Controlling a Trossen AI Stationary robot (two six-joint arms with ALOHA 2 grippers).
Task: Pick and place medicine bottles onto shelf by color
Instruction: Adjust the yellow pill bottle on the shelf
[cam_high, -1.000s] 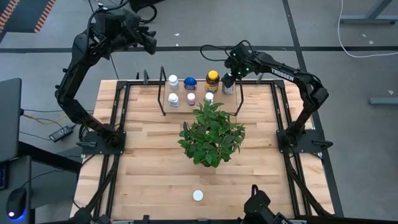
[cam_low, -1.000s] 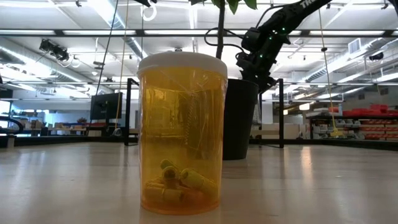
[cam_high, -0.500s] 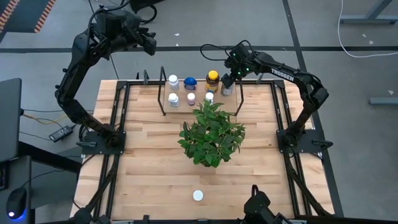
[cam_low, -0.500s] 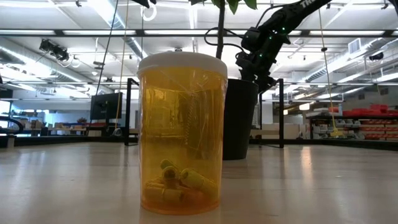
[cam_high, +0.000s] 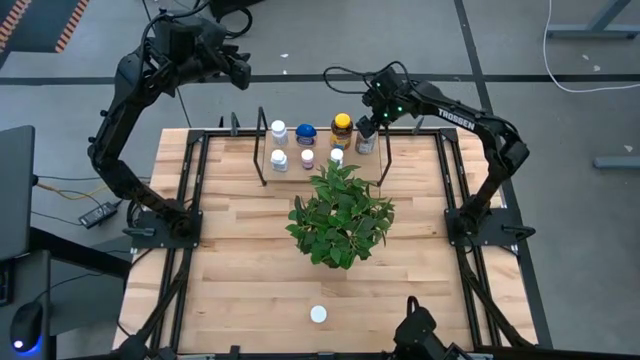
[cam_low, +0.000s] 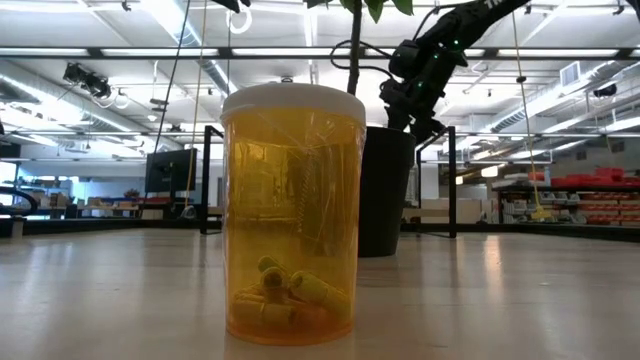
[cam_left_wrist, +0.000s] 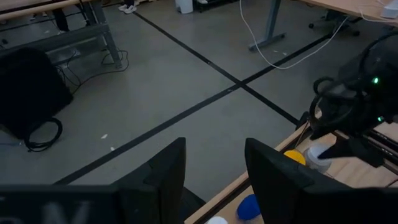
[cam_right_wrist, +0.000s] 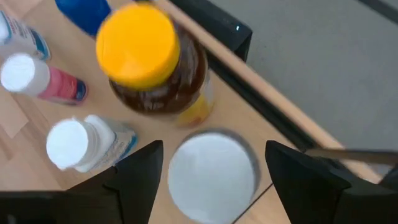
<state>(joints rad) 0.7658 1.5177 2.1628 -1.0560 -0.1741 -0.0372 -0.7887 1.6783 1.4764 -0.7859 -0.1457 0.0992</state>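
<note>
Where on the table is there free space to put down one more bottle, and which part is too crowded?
Bare wood lies on both sides of the potted plant, and between it and the lone white-capped bottle near the front edge. The back edge is crowded: bottles stand close together inside the black shelf, from a white one to the yellow-capped amber bottle, with the right gripper above.

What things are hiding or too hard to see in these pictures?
- Shelf bottles, low view: hidden behind the big amber bottle standing close to the camera.
- Plant pot, high view: covered by its leaves.
- Bottle labels, high view: too small to read.
- White-capped bottle under the right gripper, right wrist view: blurred, body unseen.
- Left gripper, left wrist view: cut off by the edge.
</note>
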